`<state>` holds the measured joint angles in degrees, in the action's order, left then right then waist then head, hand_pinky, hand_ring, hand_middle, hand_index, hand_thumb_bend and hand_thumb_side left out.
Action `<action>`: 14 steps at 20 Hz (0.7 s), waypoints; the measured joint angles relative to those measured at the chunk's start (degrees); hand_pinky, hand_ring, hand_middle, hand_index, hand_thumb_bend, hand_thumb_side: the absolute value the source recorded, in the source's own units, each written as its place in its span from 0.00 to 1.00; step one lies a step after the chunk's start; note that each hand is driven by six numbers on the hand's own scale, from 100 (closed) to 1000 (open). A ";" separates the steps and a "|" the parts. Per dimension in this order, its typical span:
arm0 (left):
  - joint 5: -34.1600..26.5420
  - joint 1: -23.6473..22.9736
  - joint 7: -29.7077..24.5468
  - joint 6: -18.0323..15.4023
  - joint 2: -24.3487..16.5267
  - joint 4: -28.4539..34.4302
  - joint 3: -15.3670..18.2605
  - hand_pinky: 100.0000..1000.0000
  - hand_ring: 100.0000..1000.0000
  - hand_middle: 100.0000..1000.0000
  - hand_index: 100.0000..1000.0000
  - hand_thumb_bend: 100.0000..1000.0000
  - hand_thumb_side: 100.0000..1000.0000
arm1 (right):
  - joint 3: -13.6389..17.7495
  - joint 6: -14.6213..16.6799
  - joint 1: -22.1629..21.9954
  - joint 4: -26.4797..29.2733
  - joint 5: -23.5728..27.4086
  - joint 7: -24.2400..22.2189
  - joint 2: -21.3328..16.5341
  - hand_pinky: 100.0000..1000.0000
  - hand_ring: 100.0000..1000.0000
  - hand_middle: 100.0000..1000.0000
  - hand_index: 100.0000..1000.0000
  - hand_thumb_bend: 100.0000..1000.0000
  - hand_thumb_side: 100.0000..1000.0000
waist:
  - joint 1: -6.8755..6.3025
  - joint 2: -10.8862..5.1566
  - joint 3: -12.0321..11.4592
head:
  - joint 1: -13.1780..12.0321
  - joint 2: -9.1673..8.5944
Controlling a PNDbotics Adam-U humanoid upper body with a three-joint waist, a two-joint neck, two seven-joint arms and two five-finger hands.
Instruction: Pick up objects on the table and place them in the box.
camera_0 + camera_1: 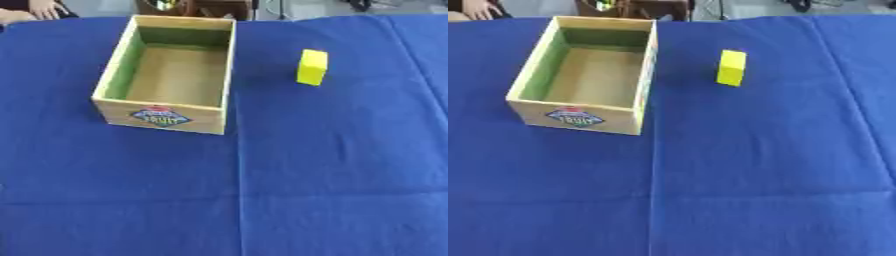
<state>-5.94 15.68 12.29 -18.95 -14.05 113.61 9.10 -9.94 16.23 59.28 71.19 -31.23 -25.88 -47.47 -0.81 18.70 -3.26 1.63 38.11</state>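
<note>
Nothing done yet, judging by the layout. Wooden box (166, 112) sits toward the far-left part of the table (332, 190), open top up, a printed label on the near wall. Inside shows only bare floor and green-tinted walls, no objects in it. Yellow block (311, 67) stands upright on the blue cloth to the right of the box, toward the far edge, well apart from the box wall. No other loose items visible on the cloth.

Neither robot hand in either view, so no way to tell whether fingers are spread or curled. Nothing held, as far as can be seen.

Remaining, by estimate: the whole job. Reach for the block, likely from the right side, close on it, lift, carry left over the box rim, release inside.
</note>
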 measured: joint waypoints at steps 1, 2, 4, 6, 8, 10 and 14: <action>0.04 0.02 -0.01 0.01 0.00 0.00 0.00 0.43 0.55 0.61 0.79 0.08 1.00 | -0.14 0.43 0.39 -0.41 -0.69 -0.57 0.25 0.76 0.82 0.73 0.89 0.70 0.79 | 0.06 0.20 -0.07 | 0.16 -0.20; 0.10 0.05 -0.03 0.03 0.01 0.00 0.00 0.43 0.55 0.61 0.79 0.07 1.00 | -0.34 0.81 0.77 -0.87 -1.36 -1.27 0.53 0.77 0.82 0.73 0.91 0.74 0.74 | 0.13 0.45 -0.17 | 0.31 -0.43; 0.21 0.06 -0.05 0.05 0.02 0.00 0.00 0.43 0.55 0.61 0.79 0.07 1.00 | -0.55 1.44 1.49 -1.92 -2.43 -3.07 1.18 0.78 0.83 0.74 0.92 0.78 0.69 | 0.23 0.83 -0.39 | 0.64 -0.76; 0.33 0.10 -0.08 0.09 0.04 0.00 -0.01 0.43 0.55 0.61 0.79 0.07 1.00 | -0.66 1.80 2.19 -3.02 -3.10 -5.27 1.73 0.79 0.84 0.75 0.94 0.80 0.63 | 0.26 1.13 -0.56 | 0.96 -1.01; 0.39 0.12 -0.10 0.12 0.08 0.00 -0.01 0.43 0.55 0.61 0.79 0.07 1.00 | -0.65 1.94 2.61 -3.92 -3.63 -7.38 2.19 0.80 0.84 0.76 0.95 0.81 0.59 | 0.26 1.34 -0.71 | 1.19 -1.47; 0.41 0.12 -0.16 0.18 0.31 0.00 -0.01 0.43 0.55 0.61 0.79 0.07 1.00 | -0.64 2.00 3.01 -4.64 -4.12 -9.35 2.50 0.80 0.85 0.76 0.95 0.81 0.58 | 0.27 1.65 -0.77 | 1.43 -2.02; 0.43 0.13 -0.18 0.21 0.51 0.00 -0.01 0.43 0.55 0.61 0.79 0.07 1.00 | -0.32 1.84 3.49 -5.45 -5.03 -11.90 3.06 0.81 0.85 0.78 0.97 0.83 0.55 | 0.28 1.87 -0.86 | 1.57 -3.31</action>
<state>-5.50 15.81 12.11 -18.74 -13.54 113.61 9.09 -10.26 18.07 62.77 65.74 -36.25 -37.78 -44.41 -0.54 20.57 -4.12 3.21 34.80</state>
